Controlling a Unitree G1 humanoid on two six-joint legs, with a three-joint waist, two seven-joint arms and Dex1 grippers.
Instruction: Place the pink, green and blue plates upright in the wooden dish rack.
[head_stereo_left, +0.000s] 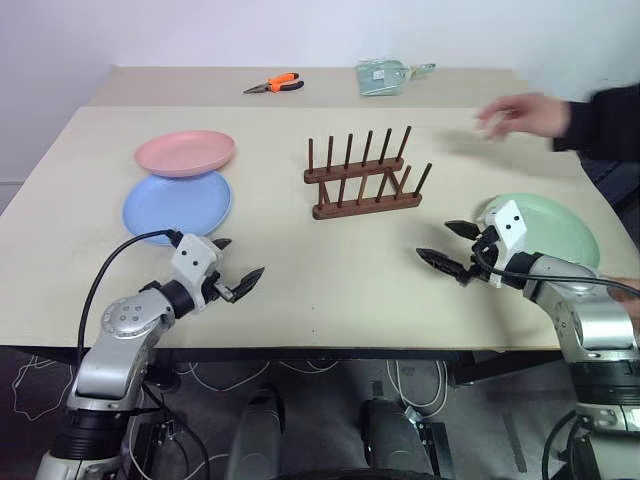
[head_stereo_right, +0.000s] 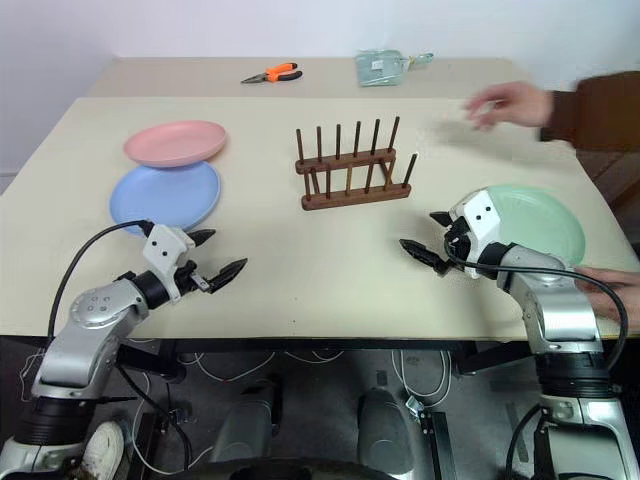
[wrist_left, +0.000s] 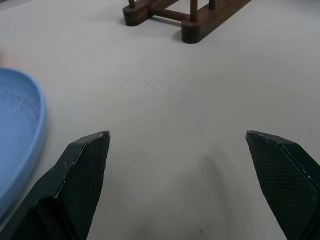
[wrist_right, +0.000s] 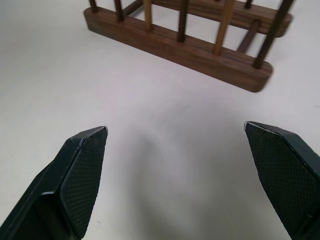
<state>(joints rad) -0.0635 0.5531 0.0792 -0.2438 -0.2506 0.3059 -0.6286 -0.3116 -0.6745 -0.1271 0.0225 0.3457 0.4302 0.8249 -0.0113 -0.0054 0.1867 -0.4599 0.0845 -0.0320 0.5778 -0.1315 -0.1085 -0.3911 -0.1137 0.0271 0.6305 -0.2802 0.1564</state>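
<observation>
Left eye view is showing the wooden dish rack (head_stereo_left: 365, 175) standing with no plates in it near the middle of the table (head_stereo_left: 320, 270). The pink plate (head_stereo_left: 186, 152) is lying flat on the robot's left, its near edge overlapping the blue plate (head_stereo_left: 177, 204). The green plate (head_stereo_left: 553, 228) is lying flat on the right. The left gripper (head_stereo_left: 236, 268) and right gripper (head_stereo_left: 447, 246) are hovering over bare tabletop, fingers spread wide and grasping nothing. A person's hand (head_stereo_left: 520, 115) is reaching in at the far right.
</observation>
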